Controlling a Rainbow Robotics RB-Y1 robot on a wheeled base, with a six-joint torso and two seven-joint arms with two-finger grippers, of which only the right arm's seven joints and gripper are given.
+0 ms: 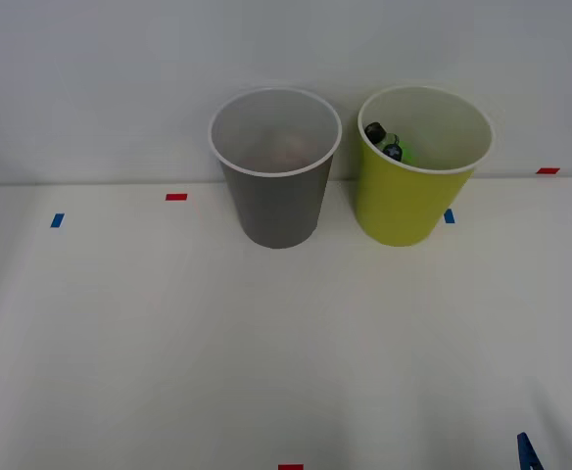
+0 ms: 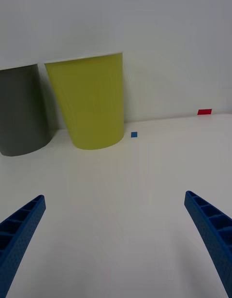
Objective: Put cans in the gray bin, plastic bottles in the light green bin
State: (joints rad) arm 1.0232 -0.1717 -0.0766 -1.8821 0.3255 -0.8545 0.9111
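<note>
Bottle: green bottle (image 1: 392,145) inside the lime bin (image 1: 404,211), against its inner wall on the side toward the gray bin (image 1: 278,206); black cap up and angled toward that bin, long axis tilted.
Bins: both upright at the back of the white counter (image 1: 266,352), side by side, apart.
Pincer: right pincer (image 2: 116,240) spread wide, holding nothing, low over the counter.
Bottle vs pincer: well apart; the lime bin stands ahead of the fingers (image 2: 21,228), gray bin beside it.
Tape: small red (image 1: 176,197) and blue marks (image 1: 57,220) on the counter.

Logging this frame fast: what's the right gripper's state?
Right gripper: open, holding nothing, above the table.
</note>
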